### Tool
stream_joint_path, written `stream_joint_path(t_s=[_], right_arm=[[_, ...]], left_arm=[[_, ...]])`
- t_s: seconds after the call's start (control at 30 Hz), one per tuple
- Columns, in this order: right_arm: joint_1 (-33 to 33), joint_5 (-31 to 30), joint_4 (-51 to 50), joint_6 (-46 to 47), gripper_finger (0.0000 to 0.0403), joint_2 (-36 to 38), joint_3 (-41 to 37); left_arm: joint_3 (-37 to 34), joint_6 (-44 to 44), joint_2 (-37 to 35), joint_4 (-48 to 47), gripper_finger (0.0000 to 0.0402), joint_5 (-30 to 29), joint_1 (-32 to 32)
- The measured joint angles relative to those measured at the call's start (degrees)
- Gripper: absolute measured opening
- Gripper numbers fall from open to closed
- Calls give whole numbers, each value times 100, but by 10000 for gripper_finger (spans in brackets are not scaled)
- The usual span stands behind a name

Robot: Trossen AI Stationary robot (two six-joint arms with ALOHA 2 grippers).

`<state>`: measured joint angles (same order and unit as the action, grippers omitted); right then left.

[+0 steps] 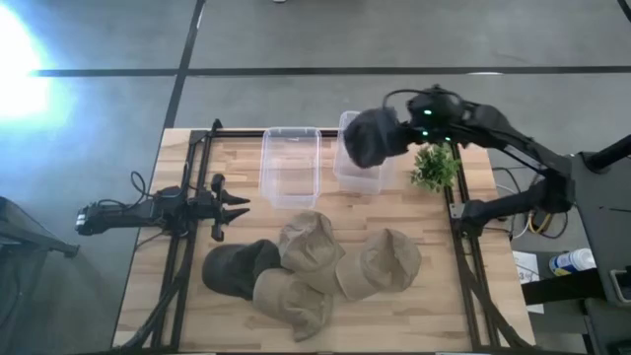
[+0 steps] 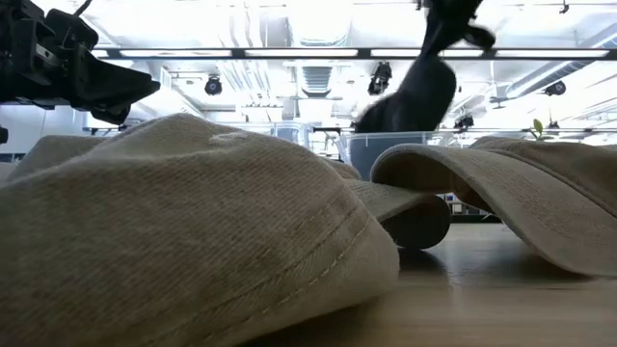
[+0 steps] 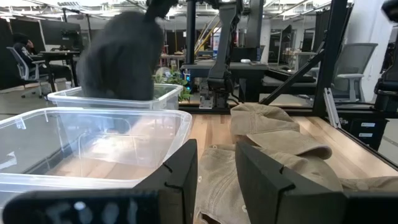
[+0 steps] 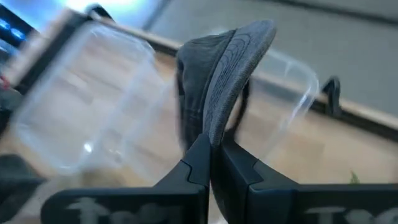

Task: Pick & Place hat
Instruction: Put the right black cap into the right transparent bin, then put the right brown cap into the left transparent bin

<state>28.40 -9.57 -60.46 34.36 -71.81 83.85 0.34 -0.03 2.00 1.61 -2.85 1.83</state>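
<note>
My right gripper (image 1: 402, 135) is shut on a dark grey cap (image 1: 369, 137) and holds it in the air over the right clear bin (image 1: 359, 170). The low view shows the cap (image 2: 413, 96) hanging above that bin (image 2: 386, 146). A second clear bin (image 1: 290, 166) stands to its left. On the near part of the table lie another dark cap (image 1: 239, 268) and three tan caps (image 1: 308, 247) (image 1: 380, 262) (image 1: 293, 302), partly overlapping. My left gripper (image 1: 235, 205) waits open at the table's left side, above the wood, touching nothing. My right gripper pinches the dark grey cap by its stitched brim (image 4: 216, 127), the brim's edge standing between the two fingers (image 4: 198, 163). The cap is lifted clear of the table and hangs below the fingers over the right bin; its crown (image 4: 194, 93) lies beyond the brim.
A small green plant (image 1: 434, 168) stands right of the bins near the table's far right corner. Black frame rails (image 1: 187, 247) (image 1: 461, 247) run along both sides of the table. Bare wood (image 1: 296, 212) lies between the bins and the pile of caps.
</note>
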Motion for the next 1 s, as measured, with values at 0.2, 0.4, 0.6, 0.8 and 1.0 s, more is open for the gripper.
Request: stream_joint_path(t_s=[0.2, 0.4, 0.6, 0.8, 1.0], right_arm=[[625, 1417, 441, 438, 13, -614, -682], [767, 2136, 1225, 855, 13, -1011, -1158], [776, 1350, 818, 729, 31, -1172, -1221], [716, 1035, 796, 419, 86, -1076, -1103], [570, 228, 617, -232, 137, -922, -698]], left_arm=[[0, 0, 0, 2, 103, 2, 0], [0, 0, 0, 2, 103, 2, 0], [0, 0, 0, 2, 103, 3, 1], [0, 0, 0, 2, 103, 4, 0], [0, 0, 0, 2, 103, 4, 1]])
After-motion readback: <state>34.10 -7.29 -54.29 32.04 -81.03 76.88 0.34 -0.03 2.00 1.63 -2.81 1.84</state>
